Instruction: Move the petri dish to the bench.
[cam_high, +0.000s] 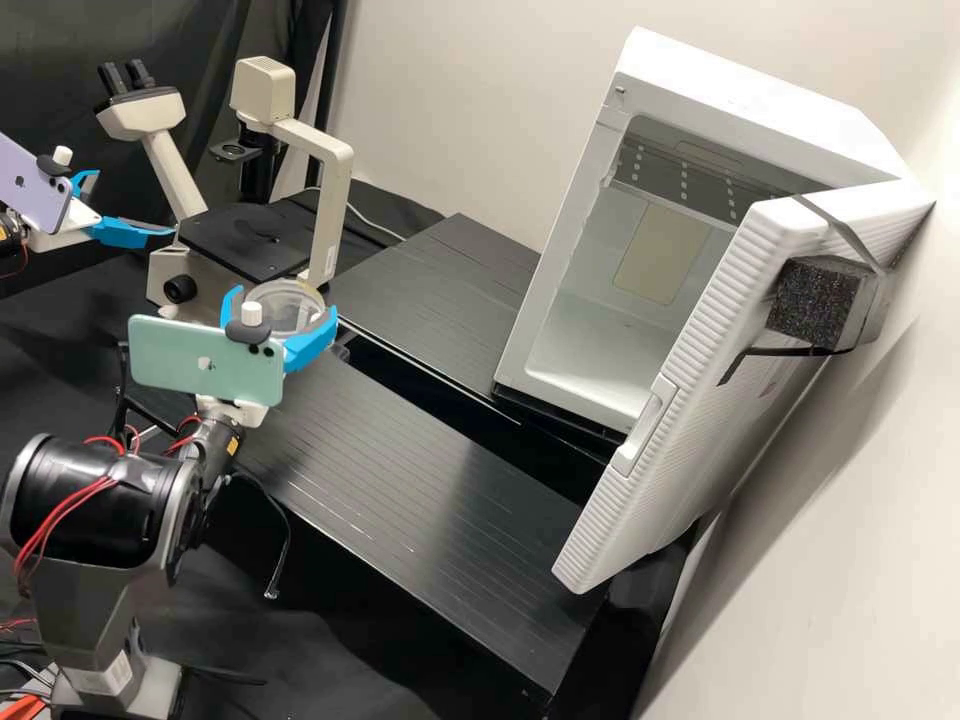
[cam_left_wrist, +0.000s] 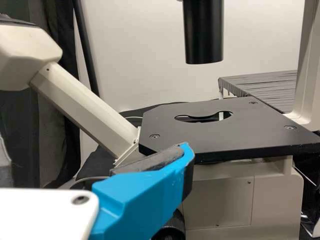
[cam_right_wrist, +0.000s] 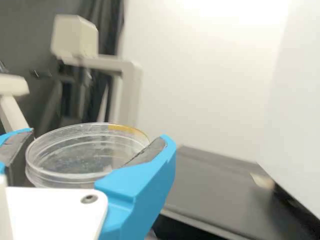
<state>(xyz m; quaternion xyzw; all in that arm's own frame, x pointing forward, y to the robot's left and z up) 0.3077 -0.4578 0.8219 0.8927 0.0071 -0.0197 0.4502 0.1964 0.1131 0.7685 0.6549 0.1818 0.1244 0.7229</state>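
Fingers of our left gripper (cam_high: 135, 203) are spread wide with nothing between them, just beside the microscope (cam_high: 245, 240). Next along, our right gripper (cam_right_wrist: 99, 135) is open only as far as the petri dish (cam_right_wrist: 85, 155) is wide, pads against opposite sides of the rim. The dish looks roughly level to us, up off the surface by the left end of the near slatted black platform (cam_high: 400, 480). That's what the next move hinges on imo: most of the platform lies to the right of the dish and lower, so we'd go across a bit, then straight down, keeping it flat. Far right, the white cabinet (cam_high: 740, 95) stands open, well apart.
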